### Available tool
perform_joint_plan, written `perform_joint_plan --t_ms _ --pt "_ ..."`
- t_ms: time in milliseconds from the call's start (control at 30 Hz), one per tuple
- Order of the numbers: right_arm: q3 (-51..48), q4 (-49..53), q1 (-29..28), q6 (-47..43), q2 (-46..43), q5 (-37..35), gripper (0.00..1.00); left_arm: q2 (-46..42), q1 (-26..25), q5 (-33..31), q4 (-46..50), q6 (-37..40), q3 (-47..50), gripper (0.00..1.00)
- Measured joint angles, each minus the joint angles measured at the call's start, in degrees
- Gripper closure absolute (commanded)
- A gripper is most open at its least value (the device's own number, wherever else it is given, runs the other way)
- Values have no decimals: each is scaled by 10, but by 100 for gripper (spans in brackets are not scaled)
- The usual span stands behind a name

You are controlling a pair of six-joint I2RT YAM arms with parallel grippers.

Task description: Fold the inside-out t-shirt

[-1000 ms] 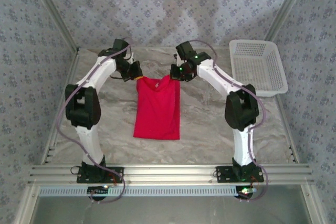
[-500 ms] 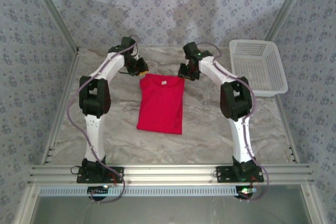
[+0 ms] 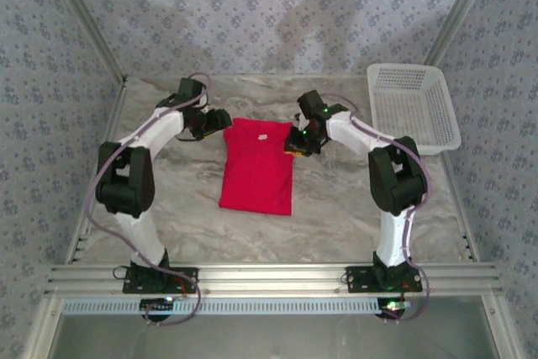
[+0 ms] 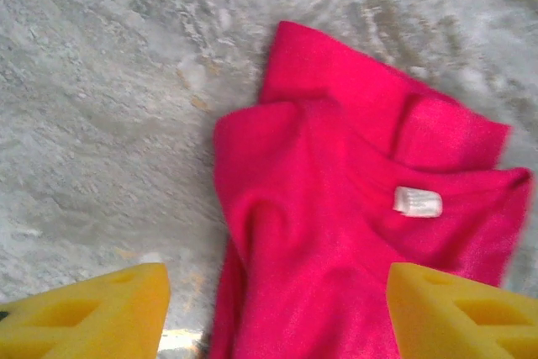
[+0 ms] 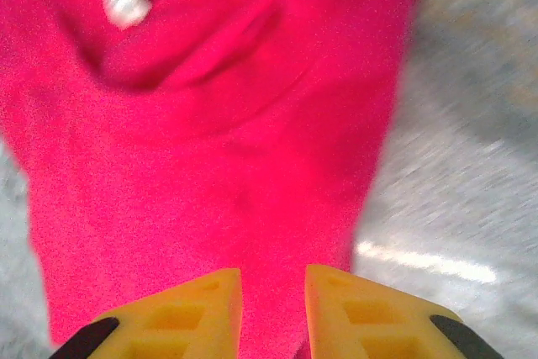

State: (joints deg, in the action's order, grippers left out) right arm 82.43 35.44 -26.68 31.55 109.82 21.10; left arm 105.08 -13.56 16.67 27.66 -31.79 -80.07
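The inside-out t-shirt (image 3: 256,170) is bright red and lies flat as a narrow folded rectangle in the middle of the table, collar end far, white tag (image 3: 263,133) facing up. My left gripper (image 3: 220,119) hovers just off the shirt's far left corner. Its yellow fingers (image 4: 92,313) stand wide apart beside the shirt (image 4: 336,233), holding nothing. My right gripper (image 3: 296,147) is at the shirt's right edge near the collar. In the right wrist view its jaws (image 5: 273,308) stand a narrow gap apart above the flat fabric (image 5: 210,149).
A white plastic basket (image 3: 412,107) stands at the table's far right corner. The table top (image 3: 168,199) is a mottled grey sheet, with patterned walls on three sides and an aluminium rail (image 3: 269,277) along the near edge.
A second ago both grippers held the shirt's far corners above the table. It now lies flat, let go by both. The left jaws have opened wide and the right gripper has moved nearer over the shirt's edge.
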Motion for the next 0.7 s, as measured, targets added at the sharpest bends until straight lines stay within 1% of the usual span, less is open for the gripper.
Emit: perform_joint_plan --t_ms 133,233,300,400,467,533,567,600,633,667,700 --pt "-47 -40 -32 15 -9 33 84 -28 -17 39 -69 -34 63 42" --pt "-72 -54 -37 29 3 42 94 -27 -42 60 -117 -57 126 45" --pt "-88 -57 -36 39 14 38 98 -26 -54 71 -136 -71 169 46" --pt "-107 -47 -30 44 21 27 97 -26 -59 78 -155 -85 231 48" --pt "-107 -39 -27 42 15 18 90 -44 -57 78 -175 -90 253 49" --pt "-106 -20 -26 29 8 7 73 -81 -57 58 -170 -92 278 47" --pt "-104 -11 -25 23 3 3 64 -99 -57 45 -161 -91 285 43" --pt "-99 2 -24 12 -2 -1 53 -121 -60 25 -149 -88 290 37" --pt "-93 8 -24 5 -8 -4 45 -142 -61 5 -137 -83 290 31" --pt "-83 14 -22 -6 -14 -7 39 -169 -61 -21 -130 -79 290 26" --pt "-72 16 -20 -14 -19 -9 38 -195 -63 -48 -127 -73 290 23"
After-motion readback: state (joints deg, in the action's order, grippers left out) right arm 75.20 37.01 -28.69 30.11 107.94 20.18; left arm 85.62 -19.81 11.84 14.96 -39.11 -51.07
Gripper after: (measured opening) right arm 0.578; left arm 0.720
